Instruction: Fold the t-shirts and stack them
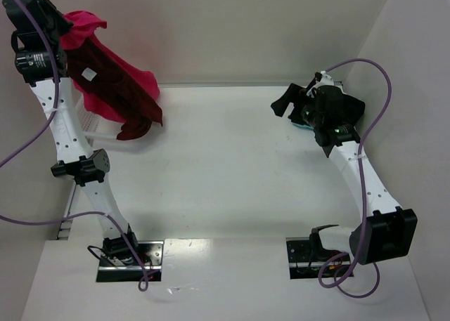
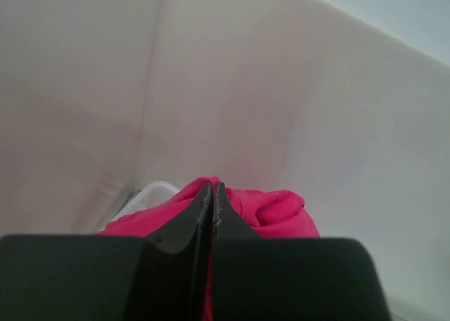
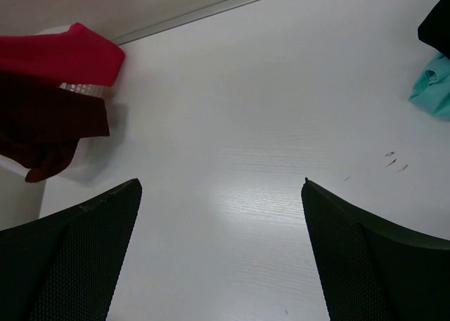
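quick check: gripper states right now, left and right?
Left gripper: closed, pinching the crimson-pink t-shirt.
Right gripper: open, holding nothing.

White table (image 1: 225, 166); crimson-pink t-shirt (image 1: 90, 20); dark maroon t-shirt (image 1: 116, 86); teal t-shirt (image 3: 430, 89); black t-shirt (image 3: 437, 19); white lattice basket (image 1: 93, 124); purple cables (image 1: 373, 71).

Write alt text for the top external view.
Left pincer, shut, holds a crimson-pink t-shirt raised at the far-left corner, a dark maroon t-shirt hanging with it above a white basket. Right pincer hovers open at far right, near a glimpse of teal t-shirt.
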